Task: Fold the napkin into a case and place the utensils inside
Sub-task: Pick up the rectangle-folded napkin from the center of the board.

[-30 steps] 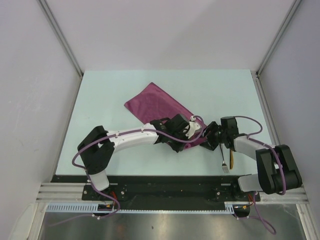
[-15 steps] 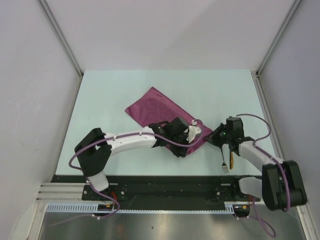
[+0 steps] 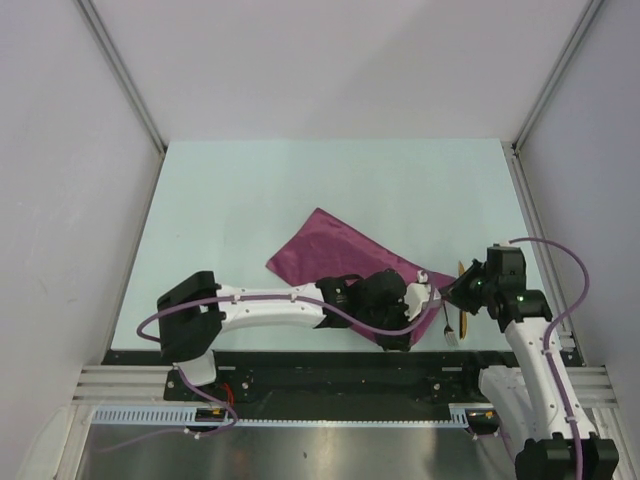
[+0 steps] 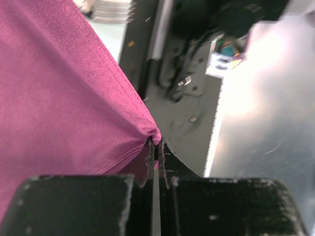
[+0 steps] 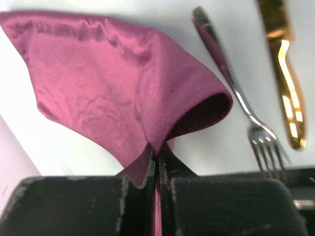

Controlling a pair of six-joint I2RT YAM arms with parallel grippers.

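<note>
Both arms are pulling the napkin (image 3: 335, 250) toward the near right of the worktop (image 3: 250, 180). A second ago it was lying higher up, near the middle, and now its far corner is sitting clearly closer to the arms. It is still lying diagonally, with the far-left part flat and the near-right end lifted.

The left end effector (image 4: 156, 147) is staying clamped fully shut on a hemmed corner of the napkin. In the left wrist view that corner is hanging over the dark rail at the near edge. The left arm (image 3: 270, 305) is now stretching farther right and lower along the near edge than before.

The right end effector (image 5: 157, 155) is also pinched shut on the napkin, gripping a fold that is tenting up off the worktop. The right arm (image 3: 530, 335) is swinging back to the right, with its wrist now nearer the right edge than a second ago.

The fork (image 5: 236, 93) is lying flat just beside the lifted fold, tines toward the near edge. The gold piece (image 5: 285, 73) is lying beside the fork on its far side from the napkin. Neither is being held, and both are staying where they were. The gold piece is showing more now that the right arm is off it.
</note>
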